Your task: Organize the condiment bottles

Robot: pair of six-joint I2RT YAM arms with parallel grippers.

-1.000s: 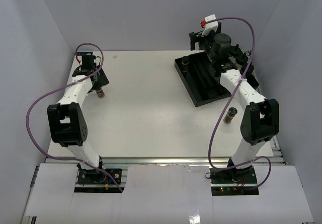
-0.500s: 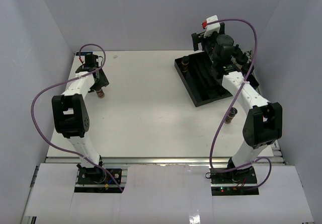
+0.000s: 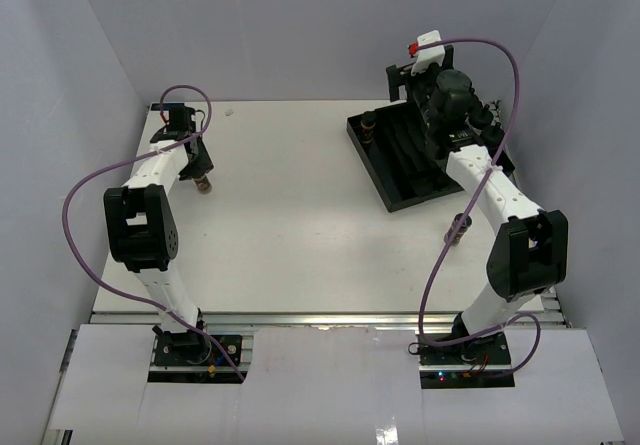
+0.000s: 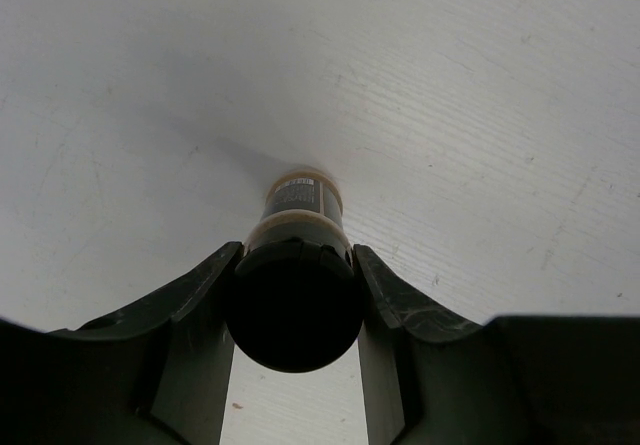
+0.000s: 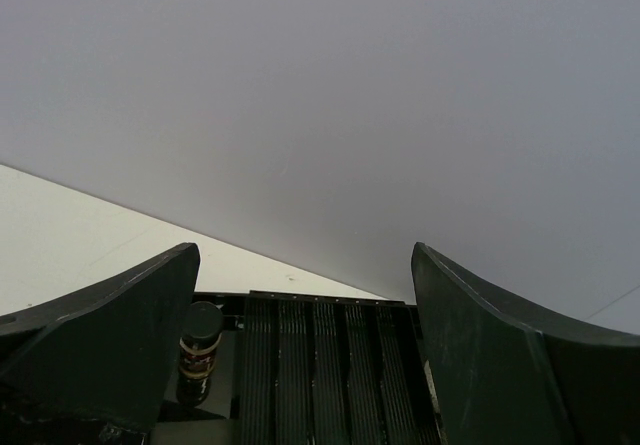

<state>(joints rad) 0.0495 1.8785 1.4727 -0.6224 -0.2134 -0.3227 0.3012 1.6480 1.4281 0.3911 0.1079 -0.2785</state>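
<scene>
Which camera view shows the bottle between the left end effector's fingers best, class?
The left wrist view: the bottle fills the centre, black cap toward the camera, clamped by the left end effector. The top external view shows it small, partly hidden under the arm. The right wrist view misses it.

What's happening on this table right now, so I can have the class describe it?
The left claw is shut on the black cap of a small clear spice jar at the white table's far left. The right claw hangs open over the black slotted tray, holding nothing. One black-capped jar stands in the tray's corner; another jar sits on the table by the right arm.
</scene>
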